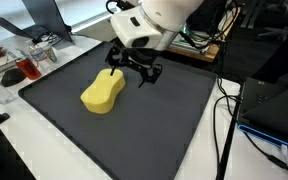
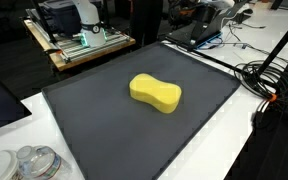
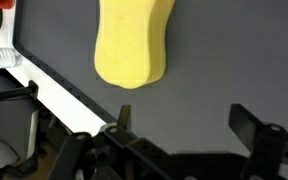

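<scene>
While the gripper (image 1: 134,68) hovered high over the mat, off to the side of the yellow sponge (image 1: 103,92), its fingers were spread wide and empty; the sponge lay flat mid-mat (image 2: 94,120), within easy reach.

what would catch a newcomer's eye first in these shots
The bright yellow sponge stands out at once, lying alone near the middle of the dark grey mat. Next comes the gripper, hanging high over the mat, off to the side of the sponge with its jaws open and holding nothing.
</scene>
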`<action>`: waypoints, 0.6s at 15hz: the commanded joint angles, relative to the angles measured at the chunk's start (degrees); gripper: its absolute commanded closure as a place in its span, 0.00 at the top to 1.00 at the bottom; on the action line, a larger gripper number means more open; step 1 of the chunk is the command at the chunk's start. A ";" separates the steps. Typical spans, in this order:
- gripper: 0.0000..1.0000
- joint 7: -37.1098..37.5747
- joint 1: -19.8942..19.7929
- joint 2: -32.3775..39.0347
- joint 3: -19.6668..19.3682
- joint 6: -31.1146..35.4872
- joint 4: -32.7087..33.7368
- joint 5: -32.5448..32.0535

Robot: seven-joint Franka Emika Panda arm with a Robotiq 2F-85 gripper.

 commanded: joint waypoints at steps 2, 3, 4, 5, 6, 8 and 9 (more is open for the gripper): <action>1.00 1.67 -0.35 -5.98 -0.36 4.86 -9.04 1.21; 1.00 2.23 -0.63 -7.15 -0.43 6.06 -11.09 1.16; 1.00 2.83 -1.10 -8.66 -0.44 7.67 -13.62 1.37; 1.00 3.28 -1.52 -10.05 -0.47 9.26 -15.94 1.45; 1.00 3.74 -2.14 -11.87 -0.52 11.42 -18.90 1.66; 1.00 4.54 -3.35 -15.36 -0.83 15.49 -24.27 1.88; 1.00 4.87 -3.93 -17.16 -1.06 17.35 -26.87 1.78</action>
